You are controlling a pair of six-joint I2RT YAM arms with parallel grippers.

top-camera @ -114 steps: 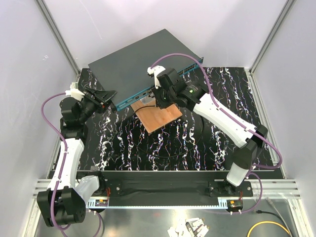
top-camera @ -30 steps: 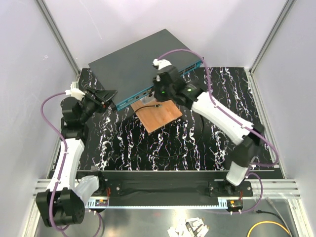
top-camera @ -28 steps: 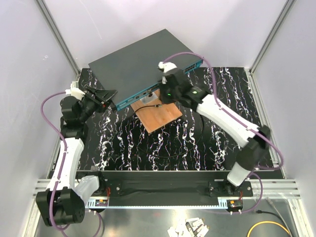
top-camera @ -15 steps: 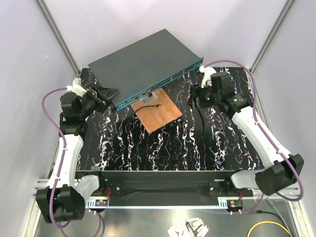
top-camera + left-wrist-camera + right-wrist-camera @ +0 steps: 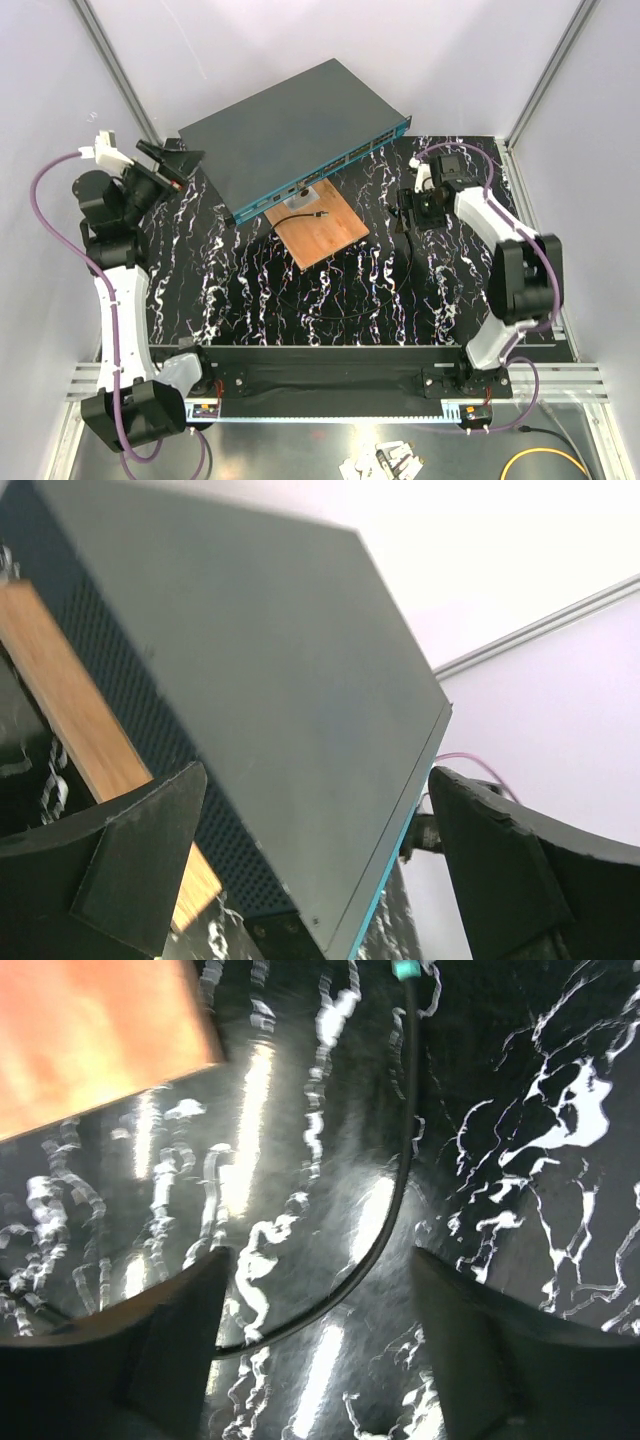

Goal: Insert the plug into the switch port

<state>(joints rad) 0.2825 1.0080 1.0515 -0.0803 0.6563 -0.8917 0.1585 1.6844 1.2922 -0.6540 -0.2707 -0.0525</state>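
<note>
Wooden board [image 5: 330, 238] mid-frame carries the plug [image 5: 319, 213], unheld. The left gripper [image 5: 318, 780] and right gripper [image 5: 322, 1260] gape wide and empty. Regrasping might knock it askew of the switch port [image 5: 350, 155].

The big grey box [image 5: 290, 125] fills the back of the table [image 5: 330, 300]. The wooden board [image 5: 325, 240], with a thin black cable [image 5: 295, 212] on it, lies just in front of its blue strip [image 5: 372, 146]. In front, the table gives room to pass.

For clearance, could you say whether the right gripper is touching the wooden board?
Apart: top view shows bare table between right gripper and wooden board.
</note>
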